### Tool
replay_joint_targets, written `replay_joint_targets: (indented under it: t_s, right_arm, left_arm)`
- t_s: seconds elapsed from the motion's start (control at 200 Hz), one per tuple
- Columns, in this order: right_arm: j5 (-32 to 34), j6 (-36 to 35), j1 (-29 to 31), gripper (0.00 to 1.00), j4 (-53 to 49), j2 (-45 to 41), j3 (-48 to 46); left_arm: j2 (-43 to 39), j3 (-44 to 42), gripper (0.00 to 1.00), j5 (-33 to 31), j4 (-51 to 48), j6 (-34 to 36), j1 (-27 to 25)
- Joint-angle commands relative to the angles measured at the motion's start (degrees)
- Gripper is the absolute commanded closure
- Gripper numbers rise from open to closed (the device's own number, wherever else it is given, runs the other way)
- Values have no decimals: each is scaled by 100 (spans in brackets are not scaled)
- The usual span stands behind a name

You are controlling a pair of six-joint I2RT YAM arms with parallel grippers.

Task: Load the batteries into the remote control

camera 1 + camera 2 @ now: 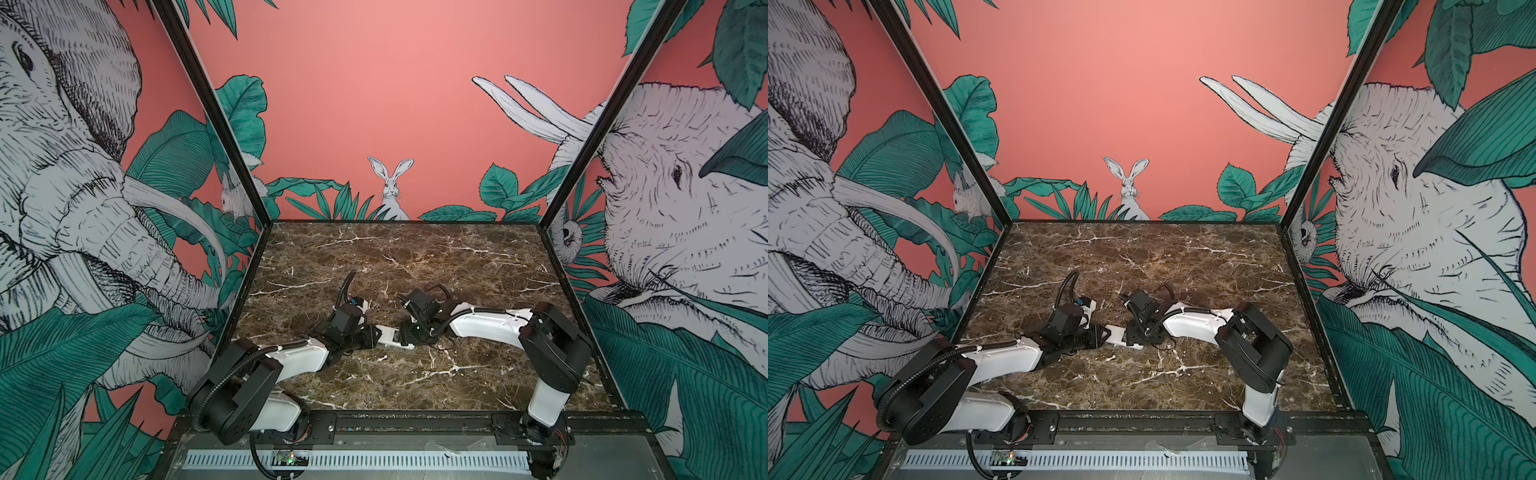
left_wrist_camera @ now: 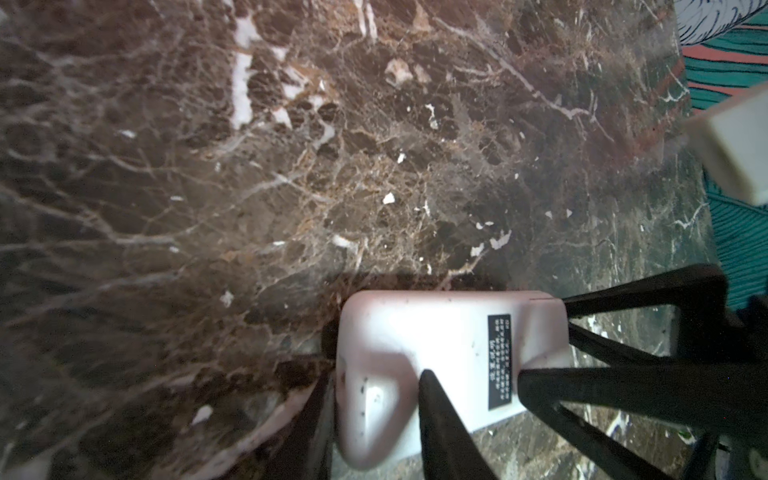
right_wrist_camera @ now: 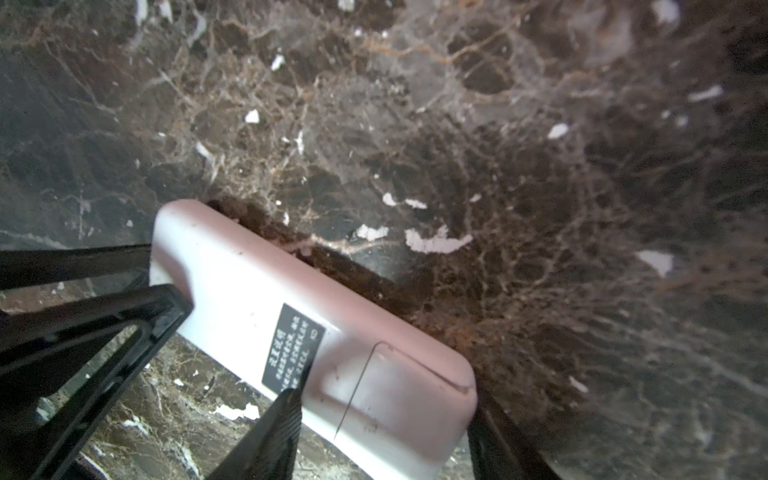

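Observation:
The remote control sits low over the marble between both arms, white back up. Its dark label and the closed cover seam show in the right wrist view. My left gripper is shut on one end of the remote control. My right gripper straddles the cover end of the remote control. Its jaws are open, with a sliver of marble showing beside one finger. The batteries are out of view.
The brown marble table is boxed in by patterned walls on three sides, with a black rail along the front edge. A white blocky piece shows at the edge of the left wrist view; I cannot tell what it is.

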Motion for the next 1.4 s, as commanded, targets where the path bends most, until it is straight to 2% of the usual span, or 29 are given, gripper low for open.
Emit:
replay_joint_targets:
  t_s: [0.0, 0.185, 0.475, 1.39]
  right_arm:
    - [-133, 61, 115, 37, -161, -6, -194]
    - [-121, 181, 108, 36, -125, -167, -337]
    - [-68, 294, 86, 28, -49, -278, -522]
    - [84, -74, -320, 16, -394, -671, -883]
  left_arm:
    - [238, -192, 67, 1008, -431, 99, -408]
    - [249, -190, 67, 995, -412, 105, -411]
    - [241, -212, 67, 990, -413, 121, -412]
    - [407, -152, 67, 973, -395, 132, -411]
